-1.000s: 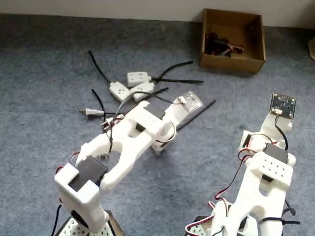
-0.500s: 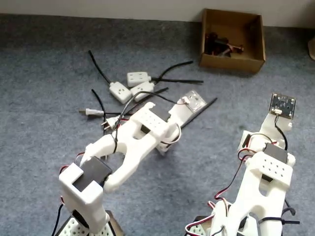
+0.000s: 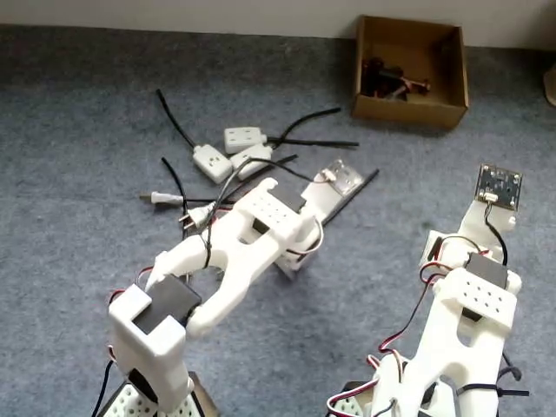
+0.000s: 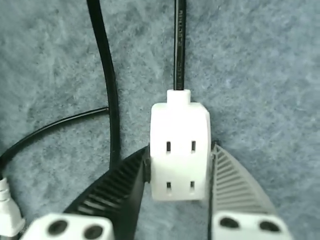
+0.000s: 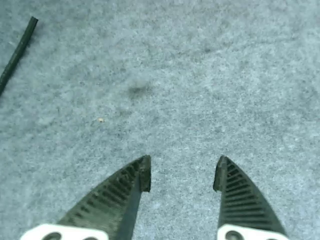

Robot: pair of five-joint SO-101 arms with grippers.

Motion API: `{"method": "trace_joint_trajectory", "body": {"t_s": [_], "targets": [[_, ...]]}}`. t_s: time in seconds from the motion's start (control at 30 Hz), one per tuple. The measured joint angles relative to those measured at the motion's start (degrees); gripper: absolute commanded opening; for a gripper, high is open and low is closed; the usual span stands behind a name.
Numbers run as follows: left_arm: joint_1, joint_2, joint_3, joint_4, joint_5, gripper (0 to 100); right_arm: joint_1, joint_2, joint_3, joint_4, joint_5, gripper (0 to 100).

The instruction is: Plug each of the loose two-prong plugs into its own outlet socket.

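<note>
Opening your left gripper around an outlet socket [image 4: 180,150], with your right gripper [image 5: 181,172] spread wide over the grey carpet [image 5: 200,75].

Your left fingers [image 4: 125,185] sit against both flanks of the white socket. Its slotted face is turned up toward the wrist camera and its black cord [image 4: 179,45] runs straight away from the jaws. You can't tell from these views whether it is lifted off the carpet. From above, your left arm [image 3: 234,243] covers that socket. Three more sockets [image 3: 244,137] lie clustered just beyond the arm, their cords tangled together. A two-prong plug [image 3: 159,198] and a second plug [image 3: 198,215] lie loose on the carpet beside the arm. Your right arm [image 3: 469,313] stands well apart, on the side of the cardboard box [image 3: 408,111], with a black cord end [image 5: 17,52] lying near its jaws.
</note>
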Motion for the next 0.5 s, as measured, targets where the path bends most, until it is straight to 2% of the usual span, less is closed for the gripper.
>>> {"method": "trace_joint_trajectory", "body": {"t_s": [0.33,0.5], "targets": [[0.1,0.6,0.1,0.4,0.2,23,0.0,0.0,0.0,0.0,0.0,20.2],[0.1,0.6,-2.0,4.0,0.2,23,0.0,0.0,0.0,0.0,0.0,20.2]]}}
